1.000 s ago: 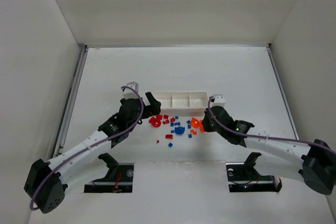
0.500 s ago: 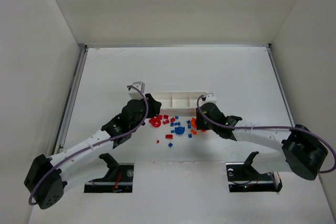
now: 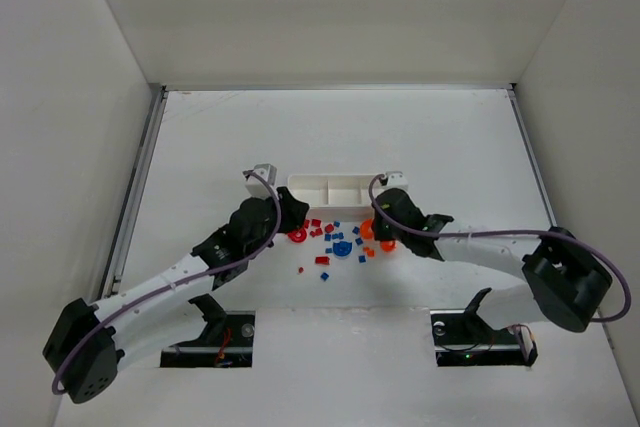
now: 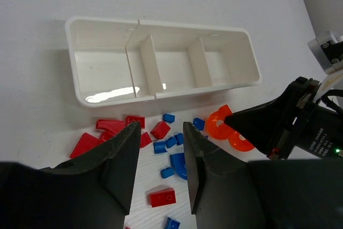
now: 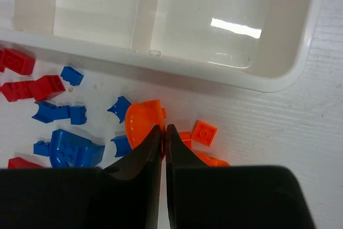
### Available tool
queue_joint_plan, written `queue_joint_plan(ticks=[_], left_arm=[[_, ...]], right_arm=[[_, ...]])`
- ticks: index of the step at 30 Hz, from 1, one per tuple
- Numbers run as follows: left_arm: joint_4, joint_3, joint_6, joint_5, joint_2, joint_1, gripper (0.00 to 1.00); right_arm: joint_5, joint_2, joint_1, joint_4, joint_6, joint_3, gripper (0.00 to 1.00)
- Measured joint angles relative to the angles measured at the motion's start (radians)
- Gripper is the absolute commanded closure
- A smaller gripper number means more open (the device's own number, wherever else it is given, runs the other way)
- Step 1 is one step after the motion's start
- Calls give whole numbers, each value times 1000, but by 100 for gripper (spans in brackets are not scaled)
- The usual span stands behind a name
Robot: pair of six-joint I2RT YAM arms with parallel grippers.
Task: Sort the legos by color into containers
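The legos (image 3: 335, 240) lie scattered just in front of the long white tray of containers (image 3: 292, 192), red to the left, blue in the middle, orange to the right. My left gripper (image 4: 161, 124) hovers open over red bricks (image 4: 162, 197) and blue bricks (image 4: 180, 164), with nothing between its fingers. In the top view the left gripper (image 3: 293, 219) sits next to a red round piece (image 3: 298, 236). My right gripper (image 5: 163, 128) is shut on the thin edge of a rounded orange lego (image 5: 140, 122). A flat orange square (image 5: 204, 132) lies just right of the right gripper.
All three compartments of the tray (image 4: 161, 94) show only white floor. The right arm's black gripper (image 4: 229, 117) reaches in over two orange rings (image 4: 217, 127) in the left wrist view. The tray's front wall (image 5: 214, 76) runs close beyond the right fingertips.
The left jaws narrowed from wide apart and the arm crept right toward the pile. The right arm slid left along the tray, opened its jaws, then shut them on the orange piece.
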State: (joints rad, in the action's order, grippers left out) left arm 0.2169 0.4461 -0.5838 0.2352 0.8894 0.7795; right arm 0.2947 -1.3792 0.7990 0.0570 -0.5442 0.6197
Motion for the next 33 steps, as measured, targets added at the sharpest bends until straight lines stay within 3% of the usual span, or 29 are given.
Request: queue_joint_plan(ticks=[10, 17, 22, 24, 29, 31, 33], left_arm=[[60, -13, -8, -23, 51, 75, 68], [153, 16, -8, -42, 269, 225, 68], [219, 80, -5, -39, 413, 309, 68], [240, 107, -1, -36, 458, 329, 68], [272, 167, 12, -33, 548, 359, 68], [274, 185, 20, -31, 575, 366, 68], [276, 201, 28, -31, 599, 375, 68]], right_arm=[[-4, 190, -28, 20, 18, 44, 91], [6, 100, -173, -22, 33, 138, 89], [16, 1, -200, -42, 36, 163, 86], [16, -25, -200, -43, 37, 169, 81], [20, -42, -202, -50, 39, 174, 49], [23, -33, -202, -57, 42, 173, 47], [26, -1, -202, -61, 44, 164, 54]])
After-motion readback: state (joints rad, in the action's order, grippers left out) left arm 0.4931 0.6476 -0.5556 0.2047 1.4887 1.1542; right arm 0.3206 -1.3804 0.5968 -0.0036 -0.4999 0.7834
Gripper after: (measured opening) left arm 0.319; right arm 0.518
